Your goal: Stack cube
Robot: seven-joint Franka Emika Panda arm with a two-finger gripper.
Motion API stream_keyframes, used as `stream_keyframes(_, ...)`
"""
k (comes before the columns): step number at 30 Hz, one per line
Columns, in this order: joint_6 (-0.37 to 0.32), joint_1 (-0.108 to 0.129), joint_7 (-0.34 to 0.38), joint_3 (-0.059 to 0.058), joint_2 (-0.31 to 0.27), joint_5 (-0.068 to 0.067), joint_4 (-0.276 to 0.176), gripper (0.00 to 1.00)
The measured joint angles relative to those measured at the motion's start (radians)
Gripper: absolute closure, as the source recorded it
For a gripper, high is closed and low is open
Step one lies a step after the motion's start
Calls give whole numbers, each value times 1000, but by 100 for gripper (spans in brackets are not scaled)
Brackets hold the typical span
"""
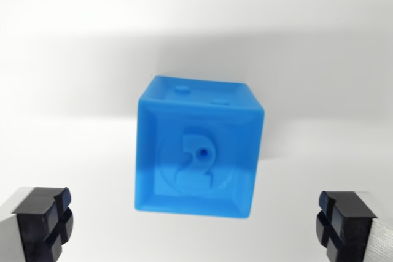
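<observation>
A blue cube (pixel 198 148) with a raised numeral 2 on its top face sits on a white surface in the middle of the wrist view. My gripper (pixel 195 220) hangs above it, open wide. One black fingertip (pixel 44 218) shows at the bottom left corner and the other black fingertip (pixel 344 220) at the bottom right. The cube lies between the two and a little beyond them, touching neither. Nothing is held.
The white tabletop (pixel 73 41) surrounds the cube on all sides. A soft grey shadow (pixel 295 59) falls behind and to the right of the cube. No other object shows in this view.
</observation>
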Motion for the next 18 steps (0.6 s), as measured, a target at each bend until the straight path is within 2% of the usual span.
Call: stream_keyframes(18, 86, 3, 0, -4, 117, 0, 31, 0)
